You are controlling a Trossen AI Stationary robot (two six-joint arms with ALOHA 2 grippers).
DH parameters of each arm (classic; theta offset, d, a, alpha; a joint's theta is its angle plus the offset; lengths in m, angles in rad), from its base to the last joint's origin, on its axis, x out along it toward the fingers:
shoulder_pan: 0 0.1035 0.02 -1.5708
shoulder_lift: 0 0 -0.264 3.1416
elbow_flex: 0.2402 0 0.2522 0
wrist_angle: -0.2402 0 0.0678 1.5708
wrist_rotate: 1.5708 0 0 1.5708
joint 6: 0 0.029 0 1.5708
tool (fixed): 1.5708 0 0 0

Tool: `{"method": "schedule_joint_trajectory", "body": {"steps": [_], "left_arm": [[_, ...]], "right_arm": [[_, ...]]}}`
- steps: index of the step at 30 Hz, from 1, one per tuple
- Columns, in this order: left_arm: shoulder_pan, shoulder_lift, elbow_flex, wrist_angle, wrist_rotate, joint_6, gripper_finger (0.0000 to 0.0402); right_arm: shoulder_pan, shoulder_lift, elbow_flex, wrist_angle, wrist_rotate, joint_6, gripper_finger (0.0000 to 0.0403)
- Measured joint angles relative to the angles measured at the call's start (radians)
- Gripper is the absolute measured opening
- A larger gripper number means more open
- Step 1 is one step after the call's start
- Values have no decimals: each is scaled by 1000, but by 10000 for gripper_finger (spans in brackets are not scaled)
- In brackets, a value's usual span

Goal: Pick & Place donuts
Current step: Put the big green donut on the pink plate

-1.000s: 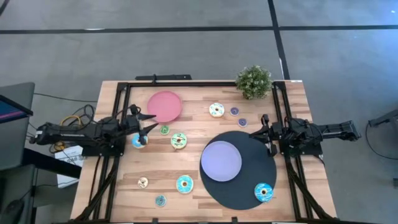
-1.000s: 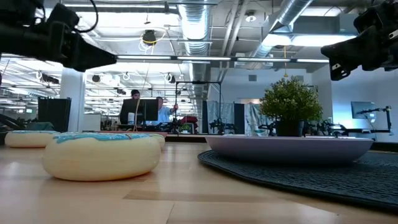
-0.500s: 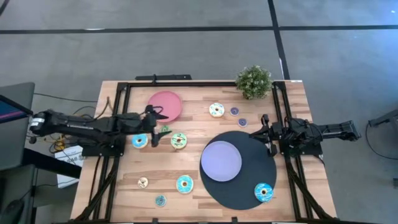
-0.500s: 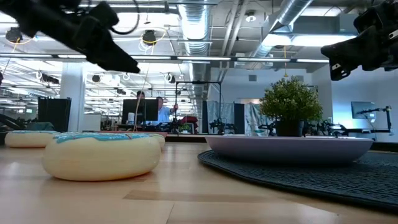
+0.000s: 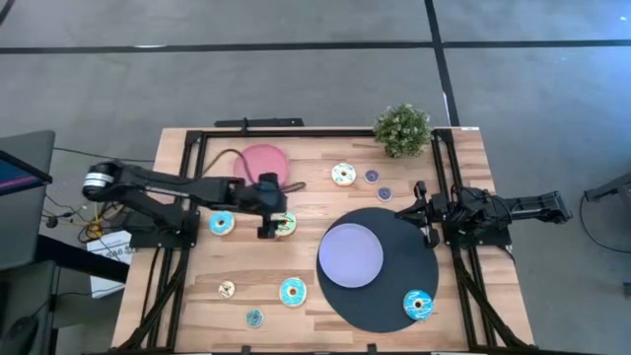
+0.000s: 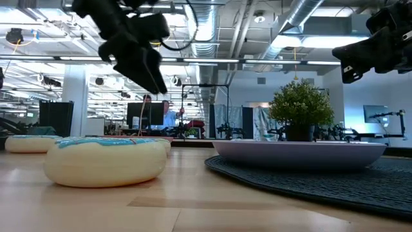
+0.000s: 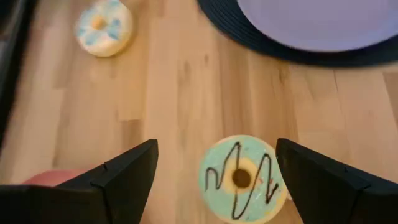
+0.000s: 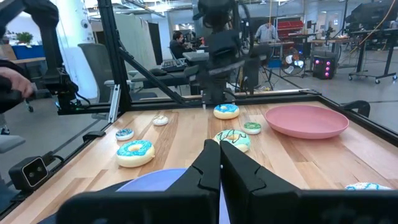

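My left gripper (image 5: 277, 211) is open and hangs above a green-iced donut with a dark squiggle (image 5: 283, 224). In the left wrist view the donut (image 7: 240, 178) lies flat on the wood between my two fingers (image 7: 216, 149), untouched. A teal donut (image 5: 221, 224) lies to its left. Several more donuts lie around the table, and one teal donut (image 5: 418, 304) lies on the dark mat. My right gripper (image 5: 424, 211) is shut and empty, held above the mat's far right rim; it also shows in its own wrist view (image 8: 219, 154).
A pink plate (image 5: 258, 161) sits far left of centre, partly under my left arm. A lavender plate (image 5: 351, 254) sits on a round dark mat (image 5: 394, 286). A potted plant (image 5: 402, 128) stands at the far right. A black frame rims the table. People sit in the room beyond.
My left gripper has moved a short way to the right, from near the teal donut to over the green donut, and it has come lower in the low view. It has stayed open. The donuts have not moved.
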Motion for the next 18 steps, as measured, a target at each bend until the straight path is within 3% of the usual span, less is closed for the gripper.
{"method": "schedule_joint_trajectory", "body": {"steps": [12, 18], "left_arm": [[23, 265, 154, -185, 15, 34, 317], [67, 287, 165, -185, 61, 57, 273]], "right_arm": [[0, 0, 0, 0, 0, 0, 0], [0, 0, 0, 0, 0, 0, 0]]}}
